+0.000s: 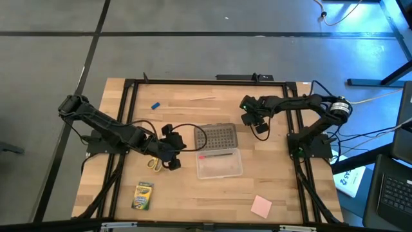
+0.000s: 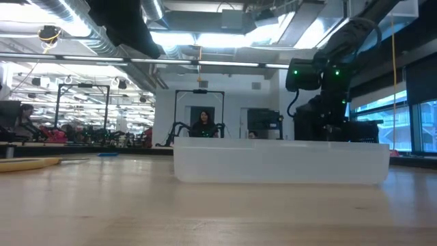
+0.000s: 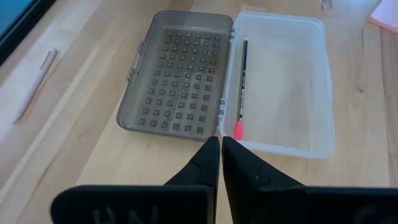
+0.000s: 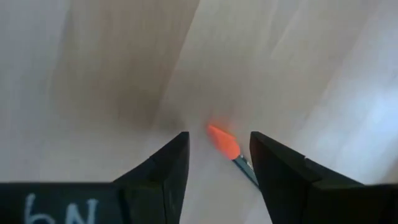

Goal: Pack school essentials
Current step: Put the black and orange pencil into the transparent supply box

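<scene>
Your right gripper (image 4: 219,165) hung open over a pencil (image 4: 231,152) near the table's right edge, its orange tip between the fingers; next you needed to lower and close. Your left gripper (image 3: 221,155) waited closed and empty beside the case (image 1: 219,164), one pencil already inside.

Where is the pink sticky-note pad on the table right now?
In the high view, the pink sticky-note pad lies near the table's front edge on the right side, apart from the clear case and well right of the crayon box.

Dark arms, black cables, green lights.
</scene>
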{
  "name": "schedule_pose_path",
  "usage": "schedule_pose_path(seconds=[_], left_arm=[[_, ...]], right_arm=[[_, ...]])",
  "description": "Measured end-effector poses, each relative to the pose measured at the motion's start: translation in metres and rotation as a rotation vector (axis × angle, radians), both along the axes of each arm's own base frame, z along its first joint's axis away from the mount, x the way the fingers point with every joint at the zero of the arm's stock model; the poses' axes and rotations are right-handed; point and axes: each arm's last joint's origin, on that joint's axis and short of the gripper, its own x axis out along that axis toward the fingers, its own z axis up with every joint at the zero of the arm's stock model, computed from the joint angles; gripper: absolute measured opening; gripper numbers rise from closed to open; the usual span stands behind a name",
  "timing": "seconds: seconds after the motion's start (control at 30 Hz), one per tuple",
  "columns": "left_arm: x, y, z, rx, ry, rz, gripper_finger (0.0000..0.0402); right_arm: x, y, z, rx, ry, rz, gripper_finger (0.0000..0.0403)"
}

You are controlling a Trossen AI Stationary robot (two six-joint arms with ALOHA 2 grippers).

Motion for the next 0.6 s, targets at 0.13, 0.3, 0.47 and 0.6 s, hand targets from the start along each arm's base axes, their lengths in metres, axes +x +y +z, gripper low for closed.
schedule_pose_path(seconds=[0.13,0.3,0.47,0.6], left_arm=[[0.000,0.000,0.000,0.000,0.000,0.000,0.0014],[0.000,0.000,0.000,-0.001,0.000,0.000,0.0014],[0.000,0.000,0.000,-0.001,0.000,0.000,0.0014],[0.000,0.000,0.000,-0.004,-0.001,0.003,0.0014]], right_arm=[[0.003,-0.002,-0.004,-0.012,0.002,0.000,0.0170],[0.004,-0.002,-0.009,-0.003,0.031,0.000,0.0156],[0.003,-0.002,-0.011,0.003,0.042,-0.003,0.0141],[0.001,-0.004,-0.011,0.015,0.040,-0.018,0.0128]])
